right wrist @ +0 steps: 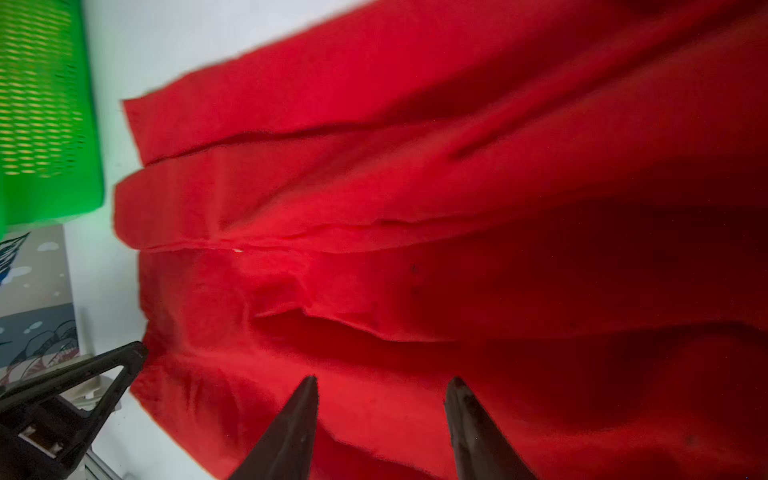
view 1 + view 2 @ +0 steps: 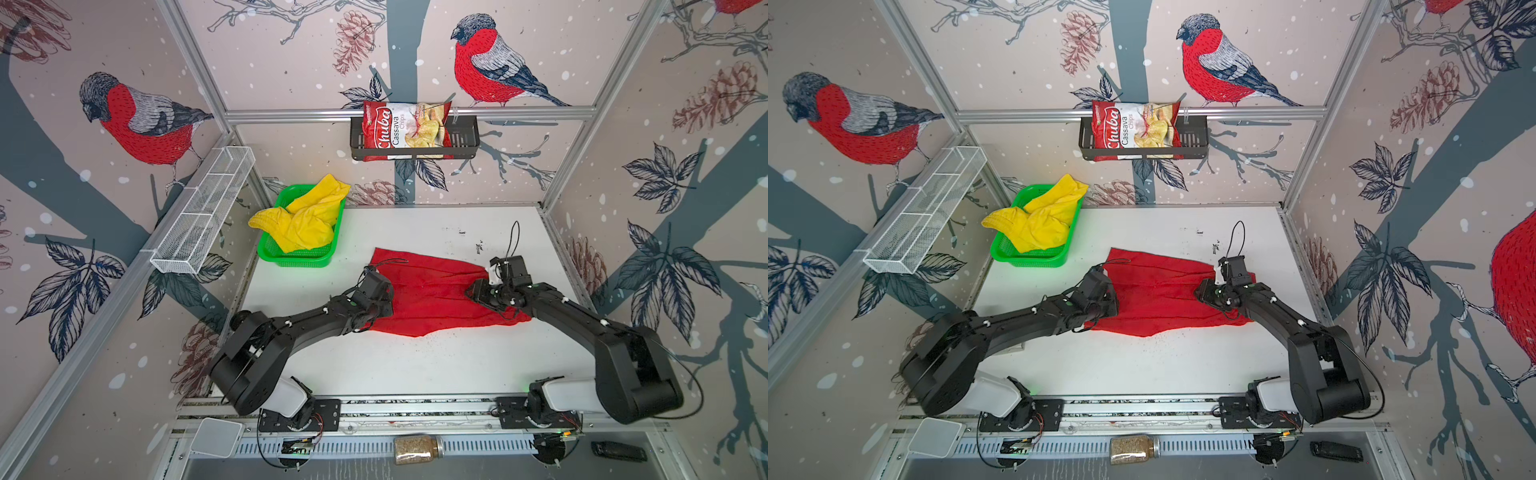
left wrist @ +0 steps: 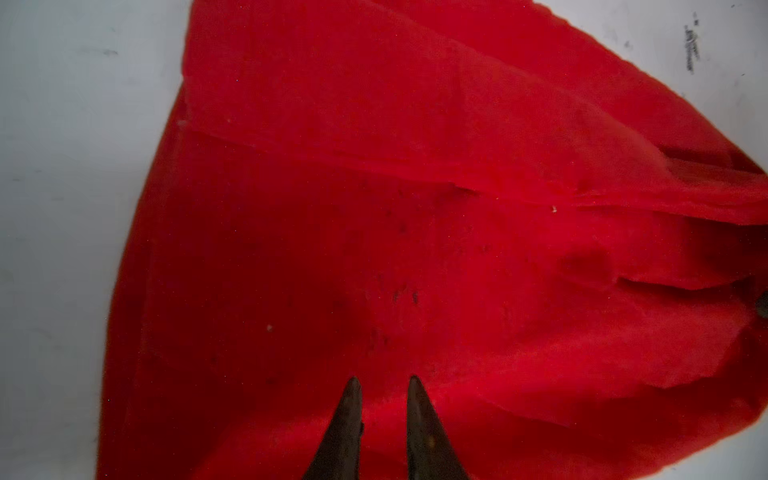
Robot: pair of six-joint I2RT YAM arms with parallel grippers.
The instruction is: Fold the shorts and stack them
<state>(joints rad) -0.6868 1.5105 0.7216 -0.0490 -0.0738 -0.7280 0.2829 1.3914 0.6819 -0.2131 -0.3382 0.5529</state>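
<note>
In a top view, plain red cloth shorts (image 2: 432,299) lie spread on the white table (image 2: 415,365). Bright yellow cloth shorts (image 2: 307,220) are heaped in the green mesh basket (image 2: 299,261), far left.

Left wrist: left fingers (image 3: 347,419) narrowly parted above red cloth, pinching nothing.

Right wrist: right fingers (image 1: 291,428) spread. The cloth looks light and limp, so pinch the hem corners.

Both top views look down from high up at the front, over the whole table (image 2: 415,365) to the back wall (image 2: 291,62). The wrist cameras hang very close over the red shorts (image 3: 415,208), one at each end, facing each other. All four views share the red shorts.
</note>
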